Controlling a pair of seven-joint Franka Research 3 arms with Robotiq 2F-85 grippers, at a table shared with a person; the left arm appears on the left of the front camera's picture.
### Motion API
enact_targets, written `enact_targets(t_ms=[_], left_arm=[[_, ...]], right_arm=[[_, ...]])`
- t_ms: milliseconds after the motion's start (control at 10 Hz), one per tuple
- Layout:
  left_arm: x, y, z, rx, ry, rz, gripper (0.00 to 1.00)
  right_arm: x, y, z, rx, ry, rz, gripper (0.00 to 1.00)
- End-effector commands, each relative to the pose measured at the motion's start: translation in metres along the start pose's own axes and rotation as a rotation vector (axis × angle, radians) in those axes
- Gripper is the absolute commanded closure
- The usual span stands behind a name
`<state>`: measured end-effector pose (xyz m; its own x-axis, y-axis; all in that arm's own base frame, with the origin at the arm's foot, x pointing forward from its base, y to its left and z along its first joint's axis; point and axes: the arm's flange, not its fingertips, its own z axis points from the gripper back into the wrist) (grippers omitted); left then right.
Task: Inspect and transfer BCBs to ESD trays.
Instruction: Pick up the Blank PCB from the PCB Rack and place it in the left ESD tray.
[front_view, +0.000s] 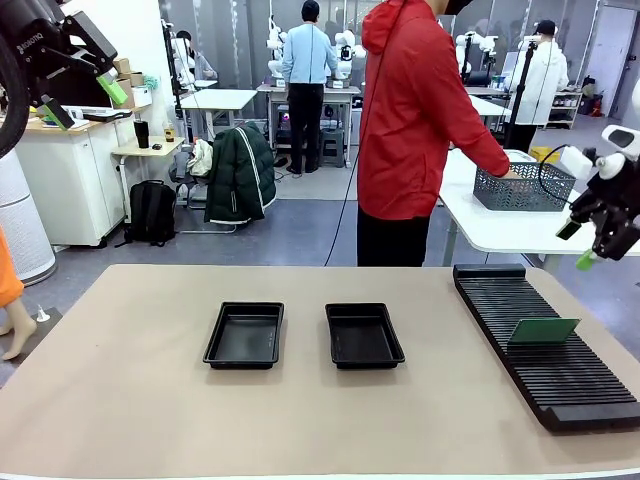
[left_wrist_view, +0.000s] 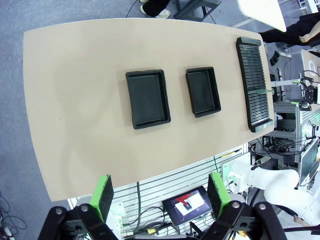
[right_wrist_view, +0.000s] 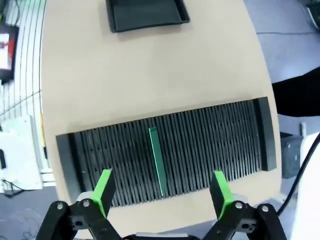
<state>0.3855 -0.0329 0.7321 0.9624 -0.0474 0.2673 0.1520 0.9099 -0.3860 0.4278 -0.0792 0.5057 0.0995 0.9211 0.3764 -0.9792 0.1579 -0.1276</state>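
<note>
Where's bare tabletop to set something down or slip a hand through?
Widest: table left of the left tray. Also the near strip before both trays, and the lane between right tray and rack. Tight: gap between the trays. Rack holds one board.

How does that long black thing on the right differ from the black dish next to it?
The rack is long and ribbed with slots; the tray is short with a smooth floor. The rack holds one green board on edge; the tray is empty. Both are black.
</note>
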Motion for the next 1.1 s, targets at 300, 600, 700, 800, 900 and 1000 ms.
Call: enact_targets(t_ms=[300,600,700,800,900,1000], left_arm=[[0.000,0.000,0.001,0.000,-0.004,-0.001,0.00],[0.000,0.000,0.001,0.000,-0.004,-0.001,0.00],[0.000,0.000,0.001,0.000,-0.004,-0.001,0.00],[0.000,0.000,0.001,0.000,-0.004,-0.001,0.00],[0.000,0.000,0.001,0.000,-0.004,-0.001,0.00],[0.000,0.000,0.001,0.000,-0.004,-0.001,0.00]], right_arm=[[-0.015,0.002,-0.054,-0.015,0.082,0.158,0.00],[-0.024,0.001,-0.085,-0.007,0.156,0.164,0.00],[-0.026,0.000,-0.097,0.001,0.165,0.174,0.00],[-0.027,0.000,-0.107,0.005,0.194,0.184,0.00],[-0.029,-0.002,-0.117,-0.007,0.231,0.185,0.00],[-0.031,-0.007,-0.128,-0.005,0.248,0.202,0.00]])
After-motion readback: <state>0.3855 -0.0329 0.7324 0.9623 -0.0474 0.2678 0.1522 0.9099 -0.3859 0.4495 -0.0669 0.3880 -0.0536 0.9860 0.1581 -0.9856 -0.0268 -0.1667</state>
